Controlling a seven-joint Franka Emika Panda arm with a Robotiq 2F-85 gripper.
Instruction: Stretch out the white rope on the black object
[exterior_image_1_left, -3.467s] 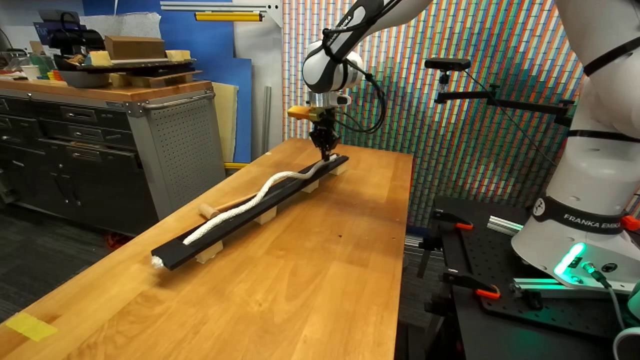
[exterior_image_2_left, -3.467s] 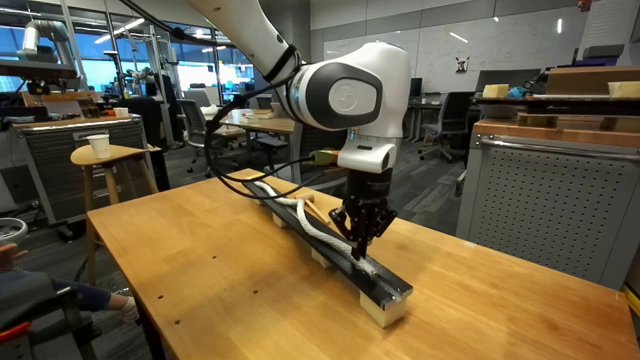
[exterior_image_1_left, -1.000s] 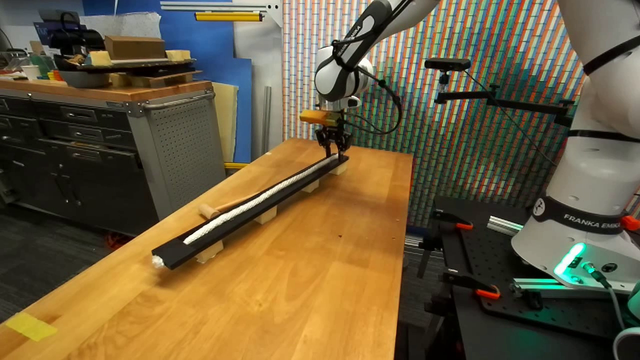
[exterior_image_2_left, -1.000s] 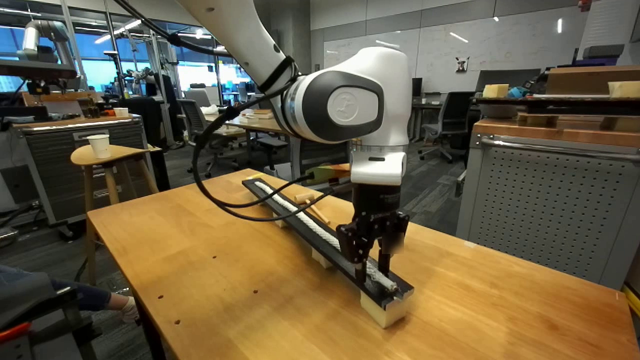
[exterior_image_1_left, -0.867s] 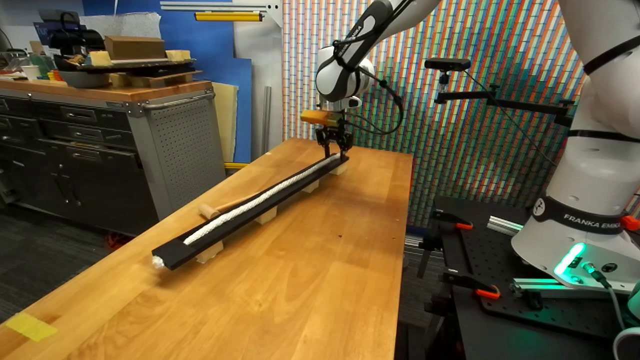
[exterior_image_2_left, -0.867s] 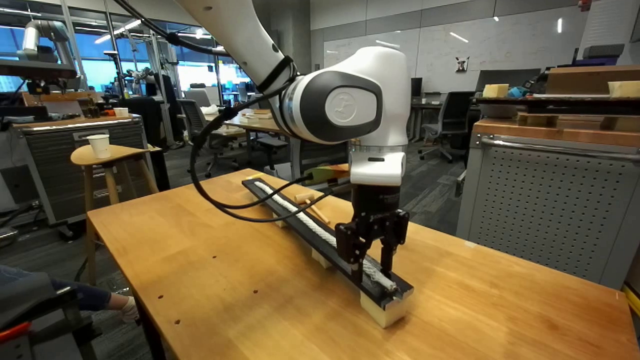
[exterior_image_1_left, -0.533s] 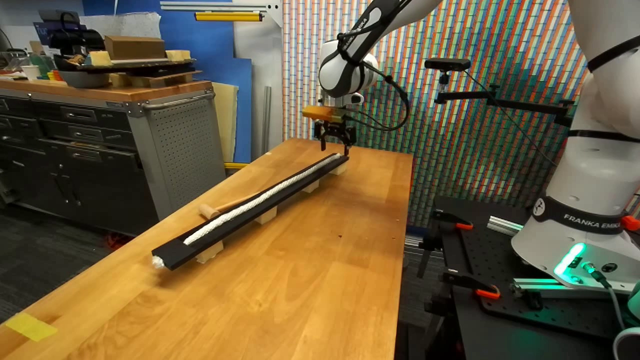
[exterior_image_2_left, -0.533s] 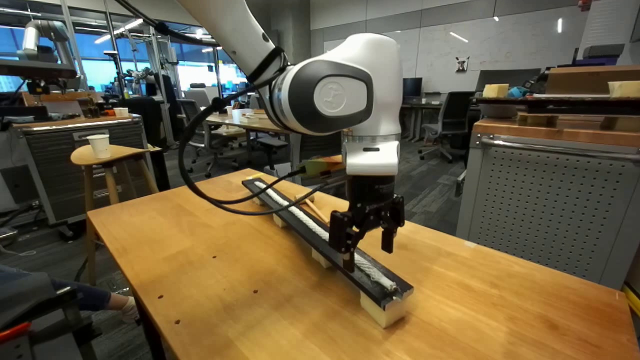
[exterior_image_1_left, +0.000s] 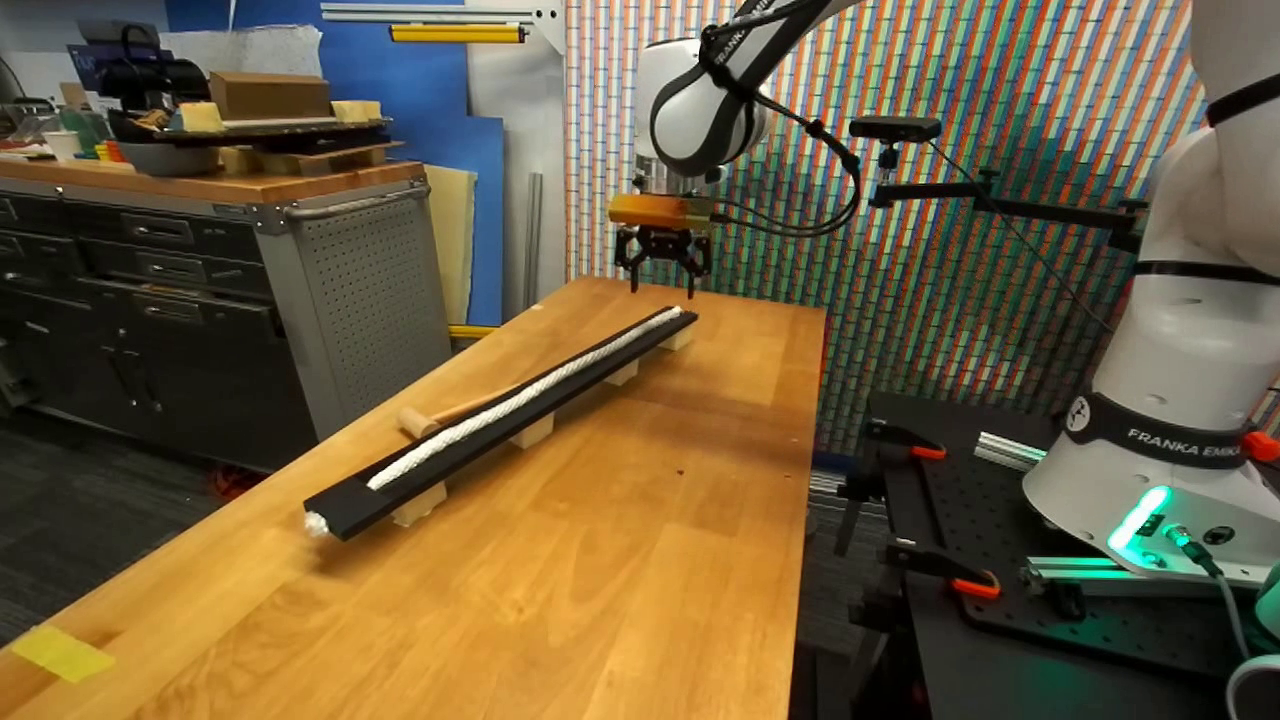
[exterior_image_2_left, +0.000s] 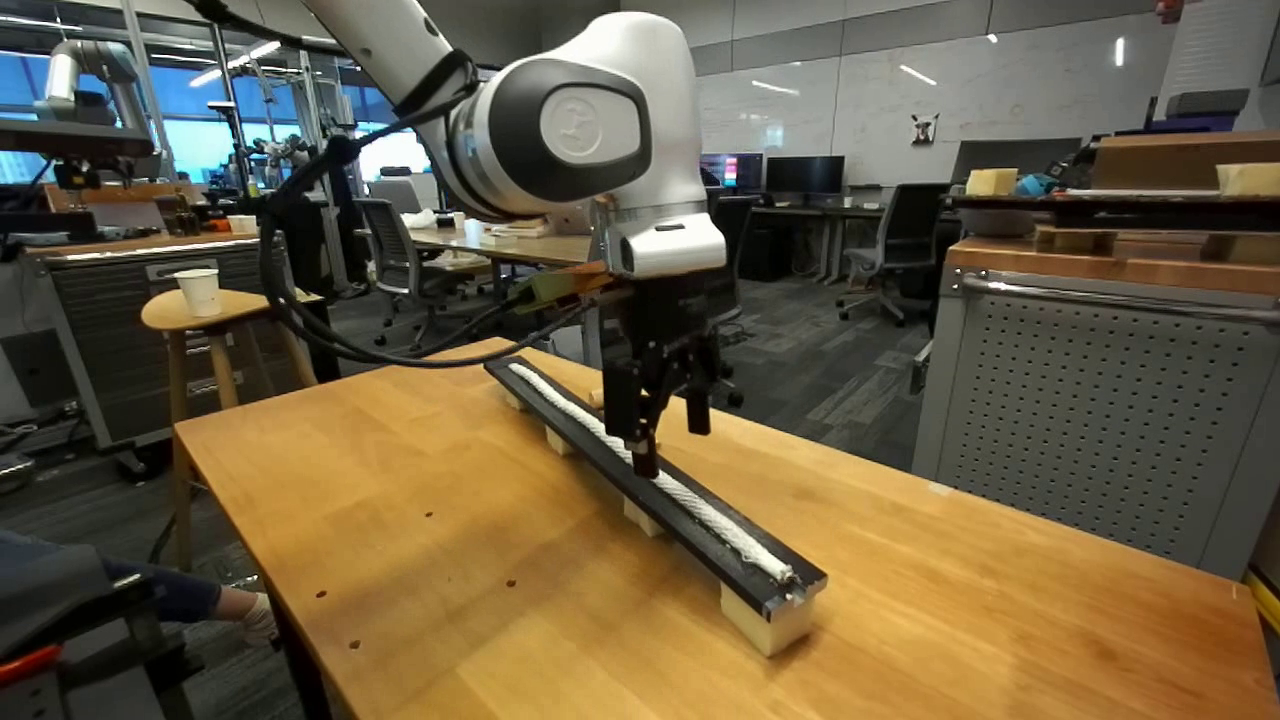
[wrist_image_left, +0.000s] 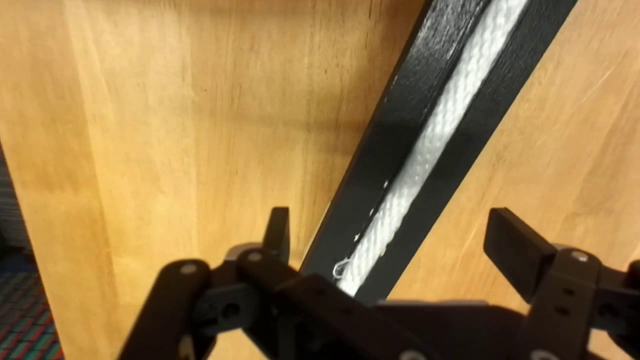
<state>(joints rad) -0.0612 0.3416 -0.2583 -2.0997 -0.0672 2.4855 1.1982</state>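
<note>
The white rope (exterior_image_1_left: 540, 388) lies straight along the middle of the black object (exterior_image_1_left: 350, 508), a long raised strip, as both exterior views show. One rope end rests near the strip's end in an exterior view, where the rope (exterior_image_2_left: 720, 522) shows a frayed tip. Above the strip hangs my gripper (exterior_image_1_left: 662, 292), open and apart from the rope. In the wrist view the gripper (wrist_image_left: 389, 220) has its fingers spread wide, with nothing held. Rope and strip (wrist_image_left: 395, 130) run diagonally below, and the gripper's body hides their lower part.
Several pale blocks (exterior_image_1_left: 533, 430) hold the strip up off the wooden table (exterior_image_1_left: 600, 560). Beside the strip lies a wooden mallet (exterior_image_1_left: 417, 423). A drawer cabinet (exterior_image_1_left: 345, 270) stands past the table's edge, and a camera arm (exterior_image_1_left: 1010, 205) reaches in near the robot base.
Earlier the rope was wavy with my gripper shut at its end. The rope now lies straight; the gripper has opened, released it, risen and moved back along the strip.
</note>
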